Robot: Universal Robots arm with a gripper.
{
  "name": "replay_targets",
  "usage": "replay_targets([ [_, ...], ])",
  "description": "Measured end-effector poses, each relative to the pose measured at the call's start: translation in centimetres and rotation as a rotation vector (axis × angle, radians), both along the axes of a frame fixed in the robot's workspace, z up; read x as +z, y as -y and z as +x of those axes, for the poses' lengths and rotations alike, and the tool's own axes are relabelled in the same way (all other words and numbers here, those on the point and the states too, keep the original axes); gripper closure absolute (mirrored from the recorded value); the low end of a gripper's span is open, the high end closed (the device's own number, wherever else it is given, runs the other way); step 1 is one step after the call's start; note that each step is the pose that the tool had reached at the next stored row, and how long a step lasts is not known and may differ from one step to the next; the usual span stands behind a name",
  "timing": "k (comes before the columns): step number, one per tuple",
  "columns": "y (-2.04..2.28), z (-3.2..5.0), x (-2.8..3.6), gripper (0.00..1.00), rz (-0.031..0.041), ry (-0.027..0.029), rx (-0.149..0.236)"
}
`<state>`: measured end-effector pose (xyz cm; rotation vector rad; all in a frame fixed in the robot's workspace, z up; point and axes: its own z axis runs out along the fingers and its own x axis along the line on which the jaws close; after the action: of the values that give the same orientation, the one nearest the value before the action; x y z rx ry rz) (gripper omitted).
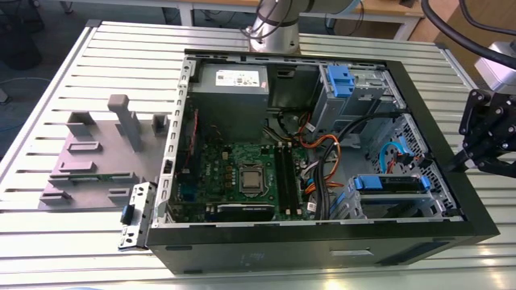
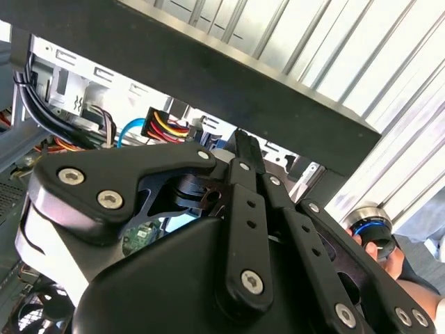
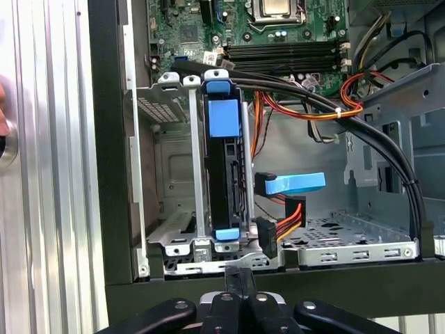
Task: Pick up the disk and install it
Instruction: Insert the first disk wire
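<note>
- Hovering just outside the black computer case, at the exterior view's right, the gripper is pointing straight down.
- In the first wrist view the gripper is showing its fingers pressed together with nothing between them. The second wrist view is showing the gripper the same way, tip lying over the case's black rim.
- The disk is standing on edge inside the metal drive cage, in the case corner nearest the gripper, with its blue frame showing at both ends.
- In the exterior view the disk is sitting in that cage, apart from the gripper.
- A blue data connector and a black power plug with red, yellow and orange wires are hanging just beside the disk. Whether either is touching it, I cannot tell.
- The motherboard is lying flat in the case, and the grey power supply is sitting at the far end.
- A grey moulded fixture is resting on the slatted metal table, at the exterior view's left of the case.
</note>
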<state>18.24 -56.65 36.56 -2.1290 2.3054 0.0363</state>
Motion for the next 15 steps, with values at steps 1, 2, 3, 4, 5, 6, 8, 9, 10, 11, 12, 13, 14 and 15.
replay_targets([
  [1, 0.0, 0.06, 0.0, 0.89, 0.0, 0.0, 0.0],
  [2, 0.0, 0.11, 0.0, 0.89, 0.0, 0.0, 0.0],
  [3, 0.0, 0.18, 0.01, 0.89, -0.0001, 0.0, 0.0],
  [4, 0.0, 0.26, 0.0, 0.89, 0.0, 0.0, 0.0],
  [5, 0.0, 0.33, 0.01, 0.89, -0.0001, 0.0, 0.0],
  [6, 0.0, 0.4, 0.01, 0.89, -0.0001, 0.0, 0.0],
  [8, 0.0, 0.52, 0.0, 0.89, 0.0, 0.0, 0.0],
  [9, 0.0, 0.58, 0.0, 0.89, 0.0, 0.0, 0.0],
  [10, 0.0, 0.64, 0.0, 0.89, 0.0, 0.0, 0.0],
  [11, 0.0, 0.7, 0.0, 0.89, -0.0001, 0.0, 0.0],
  [12, 0.0, 0.77, 0.0, 0.89, 0.0, 0.0, 0.0],
  [13, 0.0, 0.84, 0.0, 0.89, 0.0, 0.0, 0.0],
  [14, 0.0, 0.91, 0.0, 0.89, 0.0, 0.0, 0.0],
  [15, 0.0, 0.99, 0.01, 0.89, -0.0001, 0.0, 0.0],
])
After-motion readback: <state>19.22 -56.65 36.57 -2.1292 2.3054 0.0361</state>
